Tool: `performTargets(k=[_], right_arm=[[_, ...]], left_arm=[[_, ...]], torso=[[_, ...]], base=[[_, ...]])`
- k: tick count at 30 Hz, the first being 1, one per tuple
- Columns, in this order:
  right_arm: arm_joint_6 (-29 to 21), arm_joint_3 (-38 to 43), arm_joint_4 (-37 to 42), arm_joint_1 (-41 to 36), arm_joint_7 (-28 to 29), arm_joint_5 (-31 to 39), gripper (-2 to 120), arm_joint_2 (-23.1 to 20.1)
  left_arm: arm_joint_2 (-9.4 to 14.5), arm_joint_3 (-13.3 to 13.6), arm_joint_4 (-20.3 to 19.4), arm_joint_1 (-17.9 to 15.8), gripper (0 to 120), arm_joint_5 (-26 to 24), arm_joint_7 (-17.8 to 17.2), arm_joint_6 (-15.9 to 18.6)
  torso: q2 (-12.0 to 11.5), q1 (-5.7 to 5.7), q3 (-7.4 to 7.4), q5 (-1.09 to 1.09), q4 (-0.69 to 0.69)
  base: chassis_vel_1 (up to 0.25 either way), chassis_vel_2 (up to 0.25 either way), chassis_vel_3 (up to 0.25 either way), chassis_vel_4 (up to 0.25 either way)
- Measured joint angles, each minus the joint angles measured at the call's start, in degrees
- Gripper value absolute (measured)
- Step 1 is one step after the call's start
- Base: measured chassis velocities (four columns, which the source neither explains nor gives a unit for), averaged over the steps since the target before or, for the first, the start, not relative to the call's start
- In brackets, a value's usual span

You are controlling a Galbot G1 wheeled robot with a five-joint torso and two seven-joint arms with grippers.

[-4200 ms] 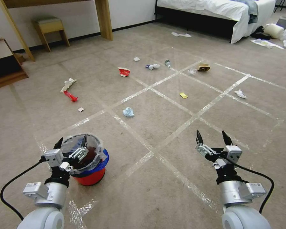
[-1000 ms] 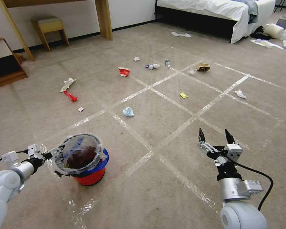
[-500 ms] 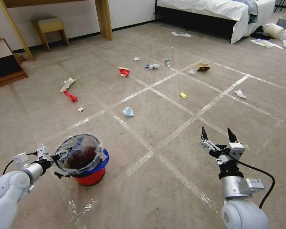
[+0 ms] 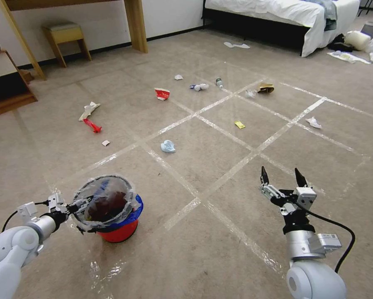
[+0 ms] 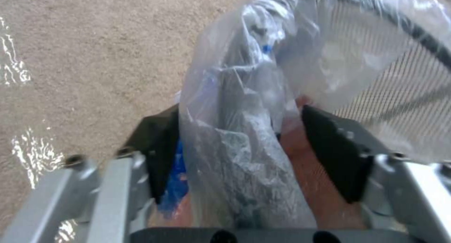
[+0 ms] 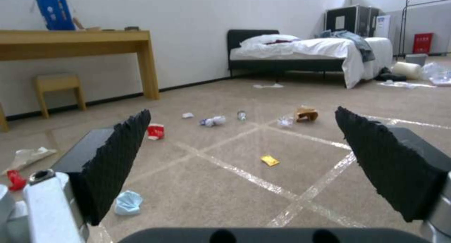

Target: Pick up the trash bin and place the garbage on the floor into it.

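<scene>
The trash bin [image 4: 120, 232], red with a blue rim and a crinkled clear bag, stands on the floor [image 4: 203, 249] at the near left. My left gripper [image 4: 79, 216] reaches it from the left and is open, its fingers straddling the rim. In the left wrist view the bag and rim [image 5: 244, 130] lie between the two black pads [image 5: 329, 151]. My right gripper [image 4: 280, 176] hovers open and empty at the near right. The garbage lies ahead: a blue mask [image 4: 167, 146], a crushed cup [image 4: 162, 94], a yellow wrapper [image 4: 239, 124], a tissue [image 4: 313, 122], a bottle [image 4: 219, 83] and a brown bag [image 4: 265, 87].
A red scrap [image 4: 91, 125] and white paper [image 4: 88, 110] lie at the left. A wooden stool [image 4: 66, 39] and desk leg [image 4: 136, 25] stand by the far wall. A bed [image 4: 286, 16] is at the far right, with white slippers [image 4: 236, 45] before it.
Since the earliest frame my left arm has swung out and come at the bin's rim from the left side. Over the last half second it edged slightly closer. The right gripper barely moved.
</scene>
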Motion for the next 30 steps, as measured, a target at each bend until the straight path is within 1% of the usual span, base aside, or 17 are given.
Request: performTargets(k=[1,3,4,5,6,7,10,11,12,14,15,17,24,26,27,29,30], right_arm=[[0.1,0.01,0.03,-0.03,0.0,-0.01,100,0.02],[0.13,0.01,0.04,-0.03,0.0,-0.01,100,0.03],[0.2,0.01,0.1,-0.08,0.0,-0.04,100,0.08],[0.2,0.01,0.1,-0.08,0.0,-0.04,100,0.08],[0.28,-0.04,0.17,-0.14,0.0,-0.11,100,0.17],[0.35,-0.17,0.23,-0.2,0.0,-0.24,100,0.3],[0.49,-0.35,0.24,-0.31,0.0,-0.47,100,0.42],[0.59,-0.57,0.24,-0.39,0.0,-0.71,100,0.58],[0.59,-0.57,0.24,-0.39,0.0,-0.71,100,0.58],[0.63,-0.9,0.25,-0.51,0.0,-1.04,100,0.75],[0.63,-0.9,0.25,-0.51,0.0,-1.04,100,0.75],[0.64,-1.19,0.27,-0.56,0.02,-1.31,100,0.86],[0.6,-1.31,0.66,-0.75,0.05,-1.36,100,0.62],[0.45,-1.39,0.91,-0.77,0.1,-1.04,100,0.35],[0.45,-1.39,0.91,-0.77,0.1,-1.04,100,0.35],[0.38,-1.58,0.95,-0.75,0.13,-0.83,100,0.25],[0.29,-1.91,0.96,-0.65,0.27,-0.42,100,0.1]], left_arm=[[0.32,0.1,-0.27,0.43,55,0.23,0.06,0.0],[0.46,0.12,-0.36,0.58,54,0.32,0.07,0.0],[0.75,0.12,-0.59,0.97,48,0.55,0.11,0.01],[0.75,0.12,-0.59,0.97,48,0.55,0.11,0.01],[0.98,-0.01,-0.85,1.35,42,0.61,0.13,0.05],[1.28,-0.33,-1.19,1.9,34,0.63,0.14,0.14],[1.53,-0.68,-1.49,2.46,29,0.65,0.14,0.23],[1.79,-1.09,-1.84,3.1,21,0.63,0.17,0.3],[1.79,-1.09,-1.84,3.1,21,0.63,0.17,0.3],[2.02,-1.7,-2.16,3.86,11,0.55,0.41,0.39],[2.02,-1.7,-2.16,3.86,11,0.55,0.41,0.39],[2.11,-2.42,-2.42,4.5,1,0.59,0.63,0.54],[2.1,-3.94,-4.41,5.71,1,0.07,0.13,0.55],[1.96,-5.65,-7.58,6.93,1,-1.26,-1.25,0.89],[1.96,-5.65,-7.58,6.93,1,-1.26,-1.25,0.89],[1.62,-6.6,-9.53,7.58,1,-1.96,-2.12,1.21],[0.56,-8.18,-12.41,8.64,1,-2.17,-3.54,1.63]], torso=[[0.0,0.0,0.0,-0.01,0.0],[0.0,0.0,0.0,-0.01,0.0],[0.0,0.0,0.0,-0.02,-0.01],[0.0,0.0,0.0,-0.02,-0.01],[0.0,0.0,0.0,-0.04,-0.01],[0.0,0.0,0.01,-0.07,-0.02],[0.0,0.0,0.02,-0.07,-0.02],[0.0,0.0,0.01,-0.09,-0.02],[0.0,0.0,0.01,-0.09,-0.02],[0.0,0.0,0.02,-0.09,-0.03],[0.0,0.0,0.02,-0.09,-0.03],[0.0,0.0,0.02,-0.07,-0.03],[0.0,0.0,0.02,-0.06,-0.03],[-0.01,0.0,0.02,-0.05,-0.02],[-0.01,0.0,0.02,-0.05,-0.02],[0.0,0.0,0.02,-0.04,-0.03],[-0.01,0.0,0.02,-0.03,-0.03]], base=[[0.0,0.0,0.0,0.0],[0.0,0.0,0.0,0.0],[0.0,0.0,0.0,0.0],[0.0,0.0,0.0,0.0],[0.0,0.0,0.0,0.0],[0.0,0.0,0.0,0.0],[0.0,0.0,0.0,0.0],[0.0,0.0,0.0,0.0],[0.0,0.0,0.0,0.0],[0.0,0.0,0.0,0.0],[0.0,0.0,0.0,0.0],[0.0,0.0,0.0,0.0],[0.0,0.0,0.0,0.0],[0.0,0.0,0.0,0.0],[0.0,0.0,0.0,0.0],[0.0,0.0,0.0,0.0],[0.0,0.0,0.0,0.0]])
